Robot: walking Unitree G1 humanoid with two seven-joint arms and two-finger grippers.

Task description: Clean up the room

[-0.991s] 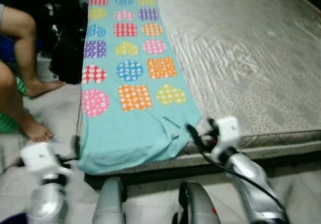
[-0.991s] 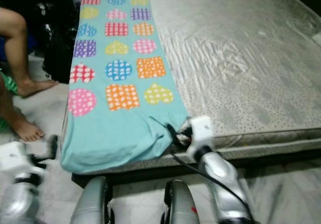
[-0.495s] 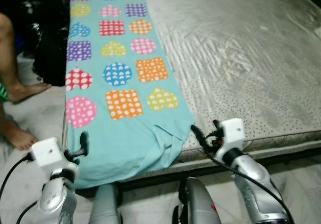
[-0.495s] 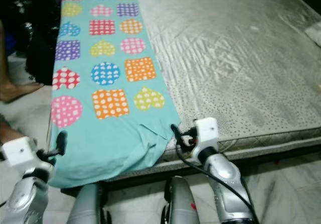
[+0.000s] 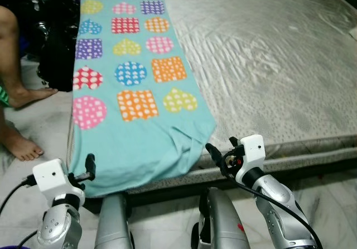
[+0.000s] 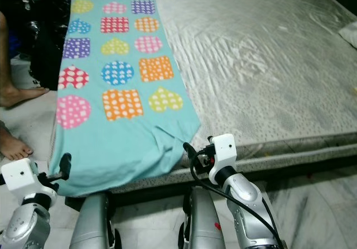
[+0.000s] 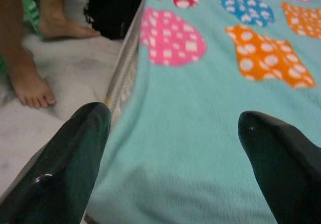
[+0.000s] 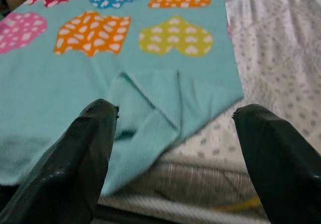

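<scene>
A teal blanket point(image 5: 134, 92) printed with coloured hearts, circles and squares lies lengthwise along the left side of a bare grey mattress point(image 5: 268, 65). Its near right corner point(image 8: 165, 101) is folded over and creased. My left gripper point(image 7: 173, 128) is open just short of the blanket's near left edge, its fingers point(image 5: 89, 164) apart with nothing between them. In front of the folded corner, at the mattress's near edge, my right gripper point(image 8: 175, 113) is open and holds nothing; its fingers point(image 5: 212, 151) point at the blanket.
A person's bare legs and feet point(image 5: 19, 143) are on the pale floor to the left of the bed. A black bag point(image 5: 53, 42) leans against the bed's left side. The mattress's near edge point(image 5: 301, 148) runs across in front of me.
The camera has shifted right and tilted down a little. The right gripper has drawn back slightly from the folded corner, and the left gripper has come down at the blanket's near left edge.
</scene>
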